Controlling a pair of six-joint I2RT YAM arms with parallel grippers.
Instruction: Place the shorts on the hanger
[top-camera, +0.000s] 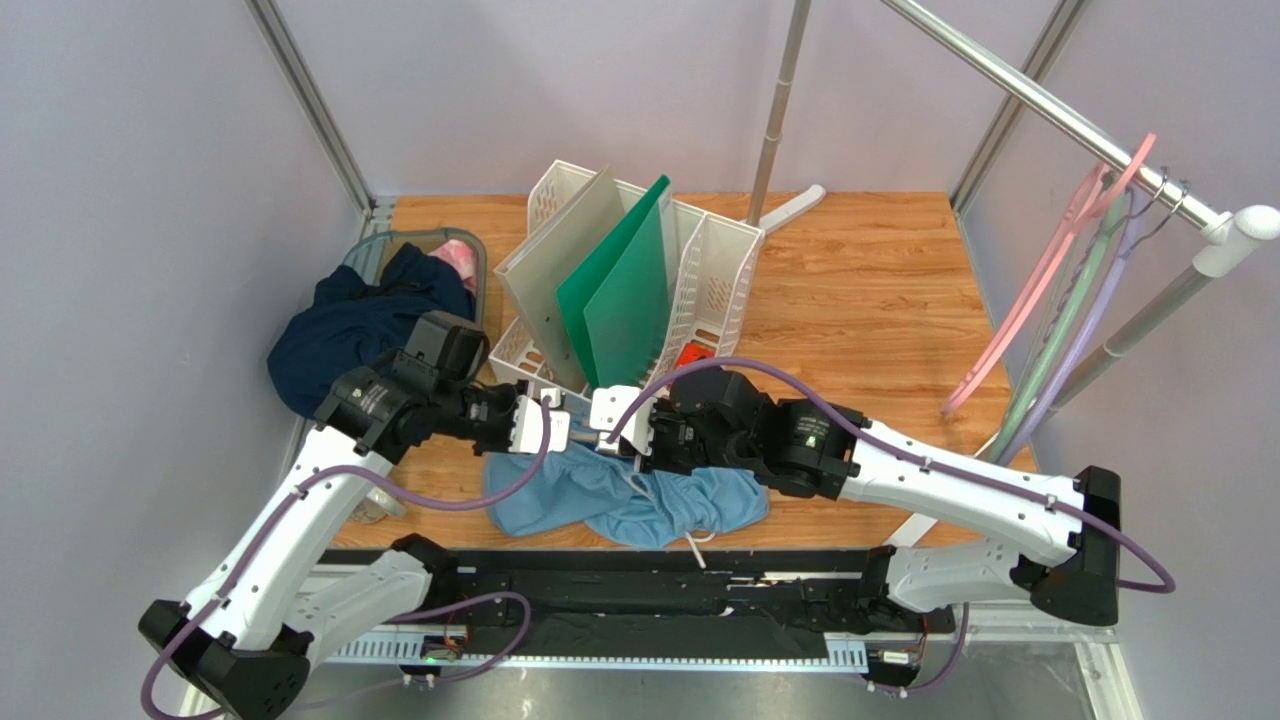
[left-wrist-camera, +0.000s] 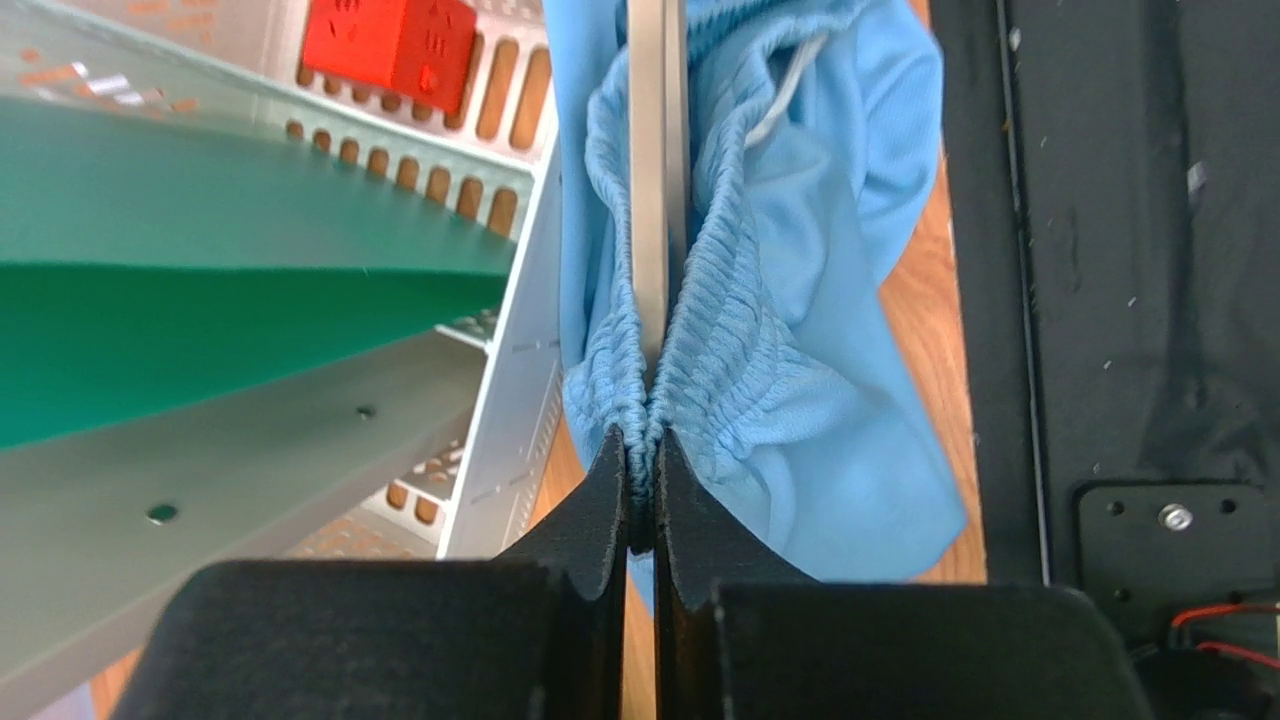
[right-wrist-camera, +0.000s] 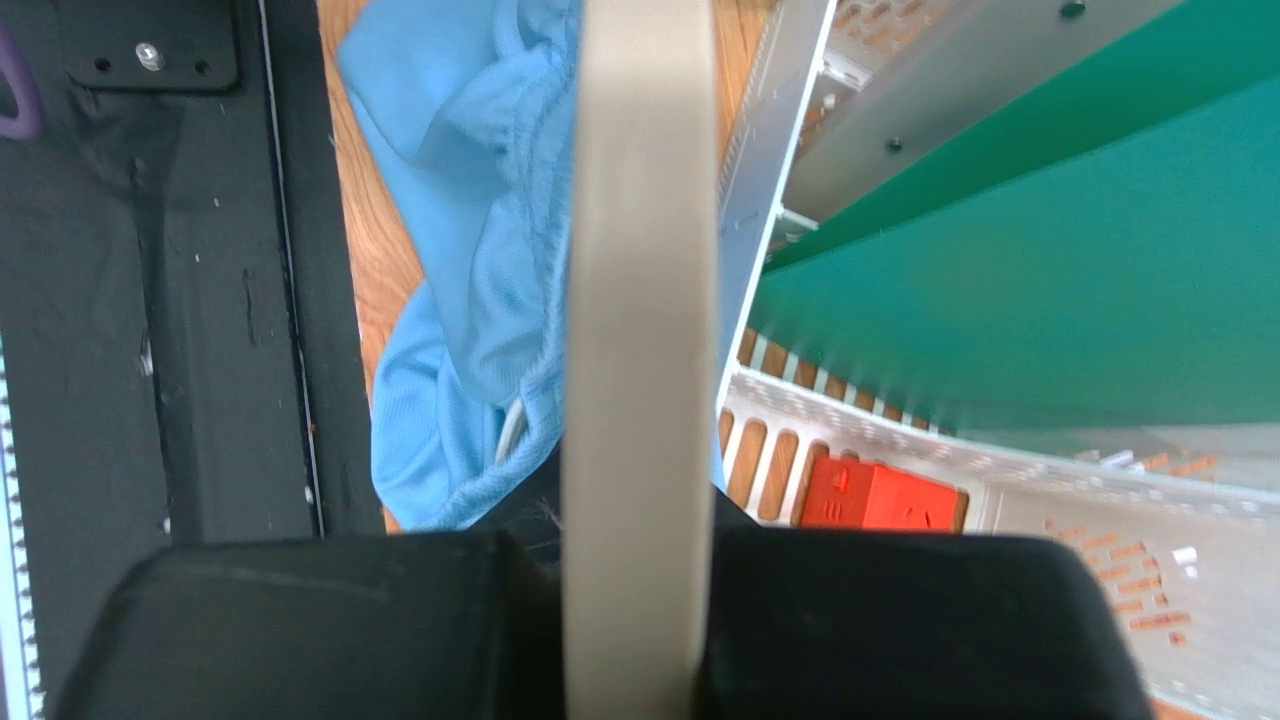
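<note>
Black fingers (left-wrist-camera: 595, 518) of the left gripper (left-wrist-camera: 642, 468) fill the bottom of the left wrist view. They are pressed together on the gathered waistband of the shorts (left-wrist-camera: 781, 375), with only a sliver of blue fabric between them. Just beyond that pinch, the thin edge of the hanger (left-wrist-camera: 655, 180) runs between two bunched folds of the waistband, and fabric touches it on both sides. The right gripper's fingers are closed behind the same hanger, the pale beige bar passing in front of them with its broad face to the camera.

From above, both grippers meet just at the near side of the white file rack (top-camera: 727, 270), nearly tip to tip. The shorts spread on the wooden table (top-camera: 872, 315) directly in front of the rack, between it and the black strip (top-camera: 631, 578) at the table's near edge. A white drawstring (top-camera: 696, 543) trails toward that strip. Inside the rack stand a green divider (top-camera: 624, 285) and a grey one (top-camera: 559, 270), with a red block (right-wrist-camera: 872, 495) on the rack's floor. Left of the rack lies a dark navy garment (top-camera: 349, 327), and a pink cloth (top-camera: 457, 267) lies farther back. Well to the rack's right, thin coloured hangers (top-camera: 1059, 293) hang from a metal rail (top-camera: 1037, 98).
</note>
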